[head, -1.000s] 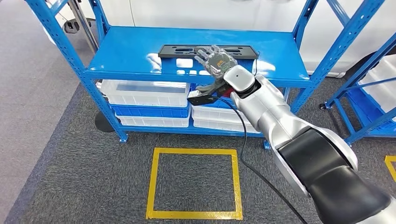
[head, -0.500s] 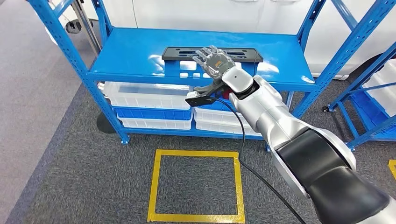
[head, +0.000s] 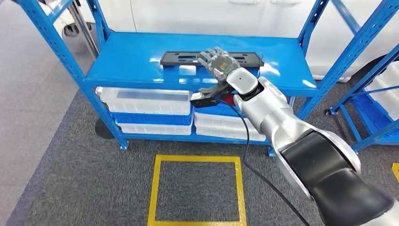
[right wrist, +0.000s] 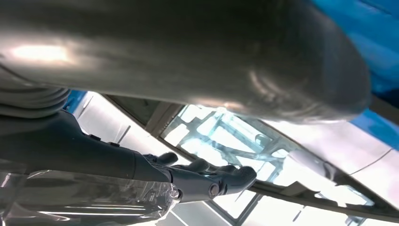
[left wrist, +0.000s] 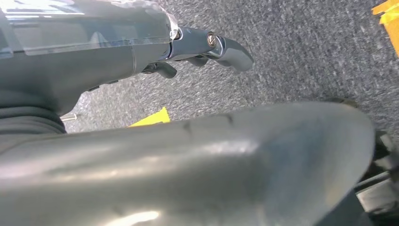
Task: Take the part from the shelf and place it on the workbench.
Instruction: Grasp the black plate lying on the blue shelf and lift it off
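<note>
The whole view has drifted a little, so the camera moved. The right robot hand (head: 217, 62) has stayed over the black part (head: 188, 58).

part (head: 188, 58) on shelf (head: 131, 56), bins (head: 146, 96) beneath

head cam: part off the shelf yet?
No. The black part lies flat on the blue shelf's top level, with the right hand spread above it, not gripping.
</note>
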